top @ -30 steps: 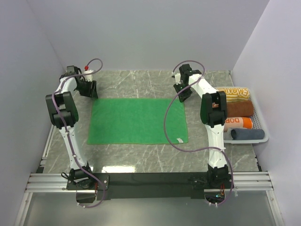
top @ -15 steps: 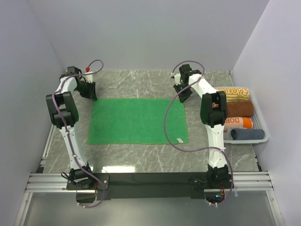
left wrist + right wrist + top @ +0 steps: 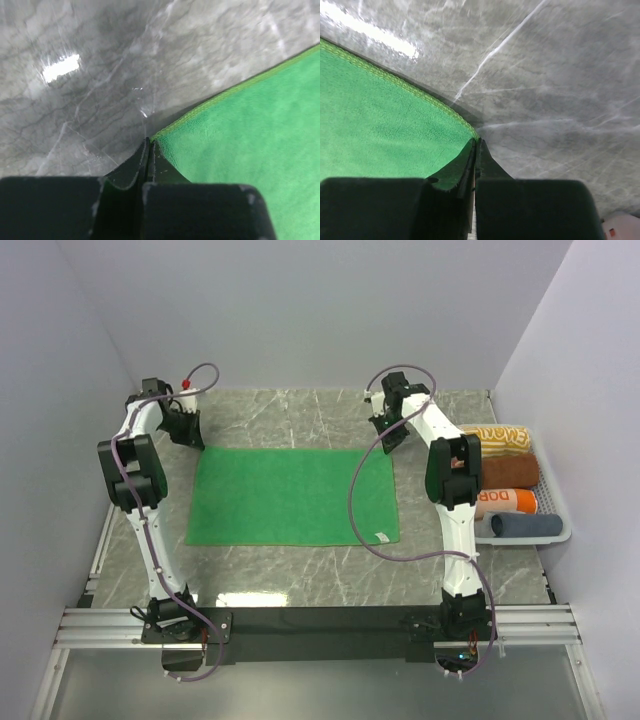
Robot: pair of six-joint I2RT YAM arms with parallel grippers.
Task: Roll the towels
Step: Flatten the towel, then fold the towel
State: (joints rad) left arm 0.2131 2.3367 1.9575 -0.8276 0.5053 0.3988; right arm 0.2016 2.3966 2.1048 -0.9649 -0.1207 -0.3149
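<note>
Right now my left gripper (image 3: 149,143) has its fingers pressed together on the far left corner of the green towel (image 3: 290,496), and my right gripper (image 3: 475,143) pinches the far right corner the same way. The towel lies flat on the grey table (image 3: 300,570) between my arms.

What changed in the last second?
The left fingers and right fingers both closed, staying almost in place. They are shut at the green towel's far corners, having just taken hold of them. The towel lies flat where it was; the rolled towels in the tray are unmoved.
</note>
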